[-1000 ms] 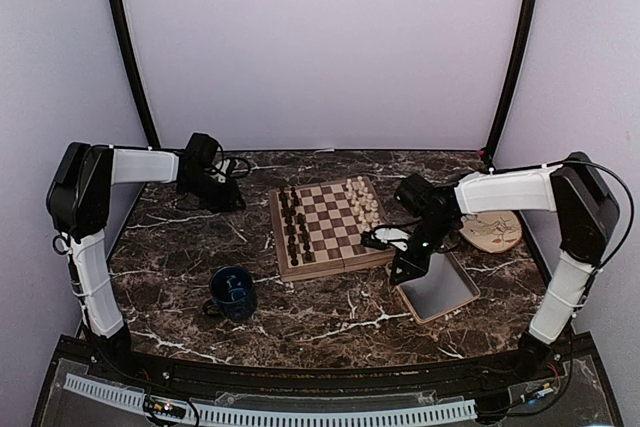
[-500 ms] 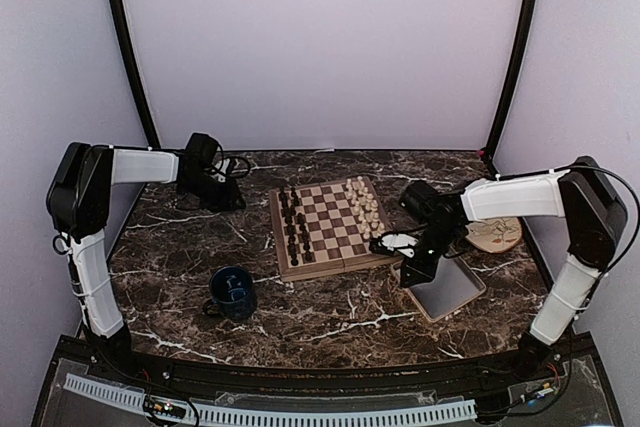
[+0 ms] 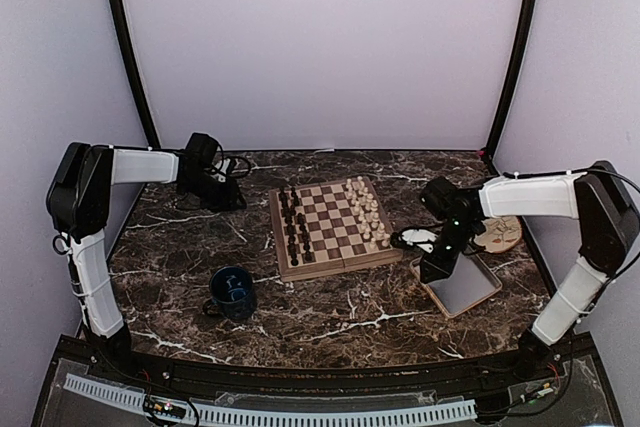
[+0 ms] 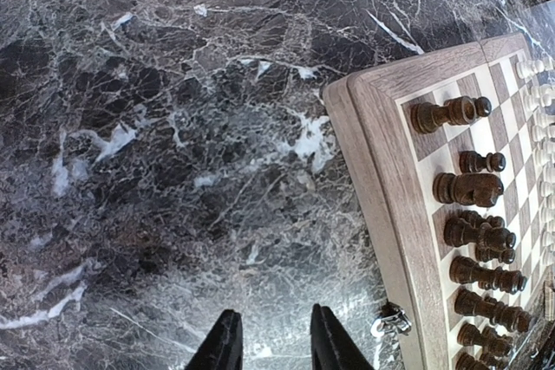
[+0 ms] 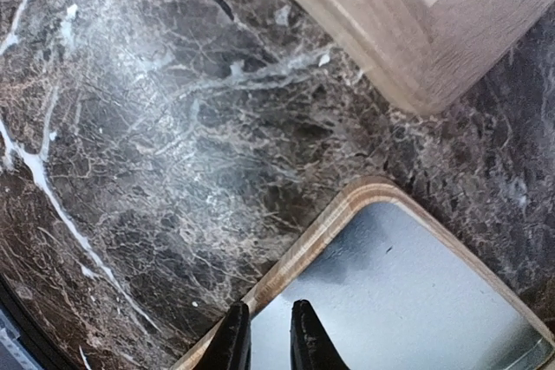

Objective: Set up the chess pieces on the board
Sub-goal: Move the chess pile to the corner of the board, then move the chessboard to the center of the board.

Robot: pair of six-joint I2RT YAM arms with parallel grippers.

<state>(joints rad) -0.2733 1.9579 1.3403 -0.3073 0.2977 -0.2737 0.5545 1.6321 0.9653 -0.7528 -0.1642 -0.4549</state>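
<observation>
The board [image 3: 330, 230] lies mid-table, with dark chess pieces [image 3: 293, 227] along its left side and cream ones [image 3: 366, 212] along its right. In the left wrist view the board's border [image 4: 381, 153] and the dark pieces [image 4: 473, 188] fill the right edge. My left gripper [image 3: 228, 199] [image 4: 273, 348] hovers over bare marble left of the board, open and holding nothing. My right gripper [image 3: 432, 269] [image 5: 267, 340] is right of the board, tips down at the corner of the grey tray [image 3: 470, 287] [image 5: 416, 292]. Its fingers stand a narrow gap apart with the tray's rim between them.
A blue mug [image 3: 232, 293] stands on the marble in front of the board's left corner. A round beige plate [image 3: 503, 232] lies behind the tray, partly covered by the right arm. The board's near right corner [image 5: 408, 49] is close to the tray.
My right gripper has moved to the right, away from the board. The grey tray has shifted right with it. The left arm has stayed still.
</observation>
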